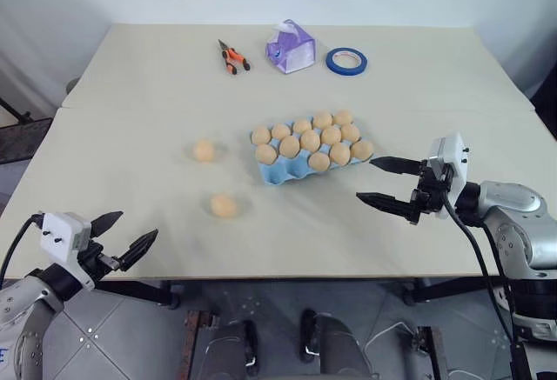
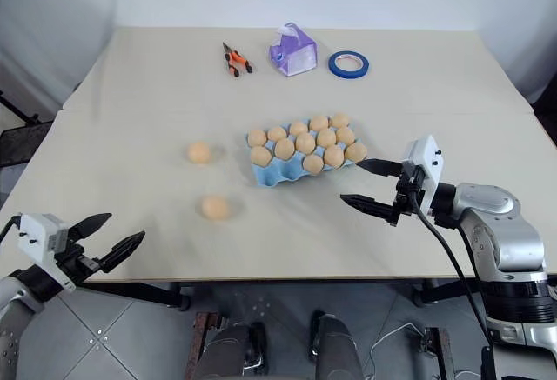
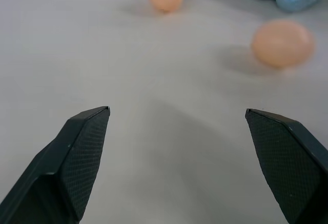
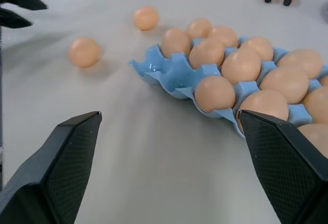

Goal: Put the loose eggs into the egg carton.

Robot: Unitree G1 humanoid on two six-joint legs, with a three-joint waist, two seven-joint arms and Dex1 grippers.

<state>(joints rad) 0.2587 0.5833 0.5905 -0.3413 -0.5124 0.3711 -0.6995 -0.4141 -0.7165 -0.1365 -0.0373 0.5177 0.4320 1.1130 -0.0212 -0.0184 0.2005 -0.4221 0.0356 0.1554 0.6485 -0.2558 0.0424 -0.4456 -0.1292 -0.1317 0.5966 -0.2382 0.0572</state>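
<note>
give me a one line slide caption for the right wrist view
Open right gripper faces the blue egg carton, nearly full, with two loose eggs beyond it.

Two eggs (image 1: pixel 204 150) (image 1: pixel 224 205) are lying loose left of the carton (image 1: pixel 283 171); both grippers (image 1: pixel 127 239) (image 1: pixel 376 181) are hovering open, empty.

A robot test lab, by the look of it: a plain beige table (image 1: pixel 418 76) stands against bare white walls on a grey tiled floor; its scattered props are orange pliers (image 1: pixel 232 56), a purple tissue pack (image 1: pixel 291 47), a blue tape roll (image 1: pixel 346 60) and an egg carton (image 1: pixel 291 169); cables trail below.
</note>
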